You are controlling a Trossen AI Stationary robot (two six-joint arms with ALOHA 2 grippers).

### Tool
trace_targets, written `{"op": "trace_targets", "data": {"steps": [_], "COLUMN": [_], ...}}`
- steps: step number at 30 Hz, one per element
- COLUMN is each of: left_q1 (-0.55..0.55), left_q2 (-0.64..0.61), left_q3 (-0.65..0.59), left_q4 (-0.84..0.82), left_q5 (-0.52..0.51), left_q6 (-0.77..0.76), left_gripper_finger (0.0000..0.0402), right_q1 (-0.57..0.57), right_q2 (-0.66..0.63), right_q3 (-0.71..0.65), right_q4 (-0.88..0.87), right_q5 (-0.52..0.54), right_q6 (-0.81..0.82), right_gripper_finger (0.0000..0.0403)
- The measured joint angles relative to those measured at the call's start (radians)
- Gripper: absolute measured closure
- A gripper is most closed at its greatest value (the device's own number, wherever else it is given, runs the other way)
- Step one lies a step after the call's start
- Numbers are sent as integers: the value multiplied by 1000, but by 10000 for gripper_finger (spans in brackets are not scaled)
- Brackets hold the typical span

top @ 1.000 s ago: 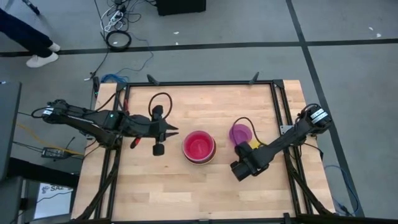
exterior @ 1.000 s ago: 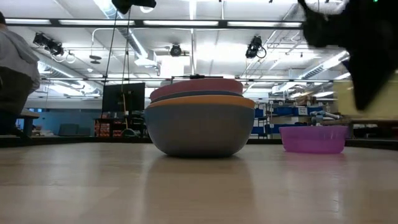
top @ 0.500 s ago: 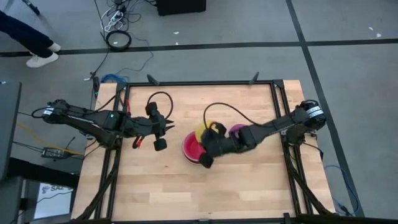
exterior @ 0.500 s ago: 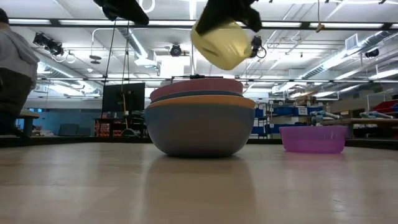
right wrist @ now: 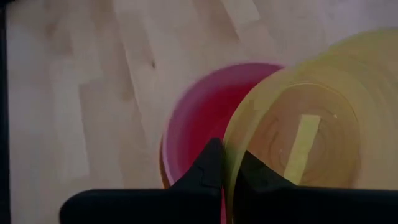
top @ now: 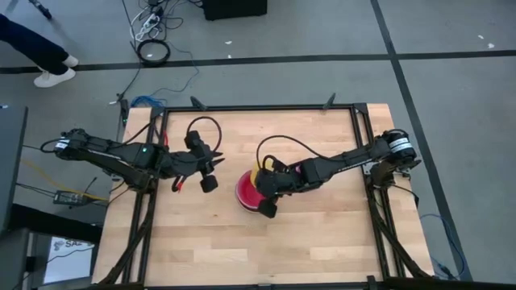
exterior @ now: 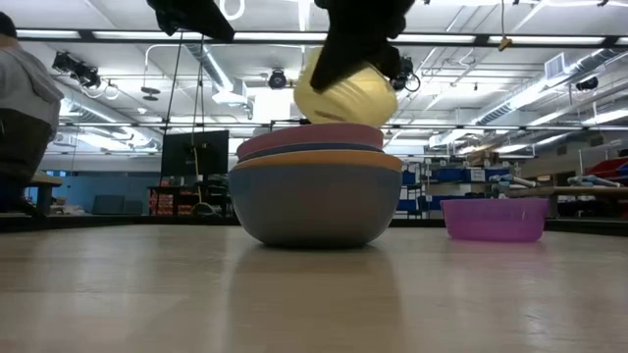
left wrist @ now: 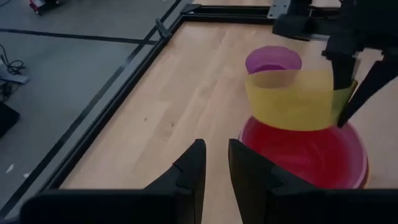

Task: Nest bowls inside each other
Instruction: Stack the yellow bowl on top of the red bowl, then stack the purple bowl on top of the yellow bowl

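We have the yellow bowl pinched by its rim in the right gripper, hovering tilted over the nested stack (purple bowl waits nearby). Next: level, lower, release. Left gripper idles, slightly parted.

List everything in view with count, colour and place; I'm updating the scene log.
yellow bowl: one, yellow, held tilted over the stack
bowl stack: one, pink on top, orange then blue-grey below, table centre
purple bowl: one, purple, alone beside the stack
table: one, light wood
person: one, at the room's edge
left gripper: dark, hovering beside the stack, holding nothing
right gripper: dark, shut on the yellow bowl's rim
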Motion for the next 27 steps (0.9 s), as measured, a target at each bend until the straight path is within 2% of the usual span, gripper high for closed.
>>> {"op": "trace_targets", "data": {"steps": [10,16,18,24,27], "left_q1": [-2,-1,-2,-12,-20], "left_q2": [0,0,0,0,0], "left_q3": [0,0,0,0,0], "left_q4": [-11,-15,-20,-81,-97], "left_q5": [-14,-50,-49,-29,-25], "left_q6": [9,2,-19,-99,-126], "left_gripper_finger": [323,323,323,323,323], "right_q1": [-8,-22,-27,-18,-13], "right_q2": [1,-8,-20,-60,-69], "right_q3": [0,1,12,38,37], "right_q4": [-17,-68,-181,-617,-787], "right_q5": [-7,-76,-54,165,187], "right_q6": [3,-19,-16,150,249], "right_gripper_finger": [312,278,276,276,272]}}
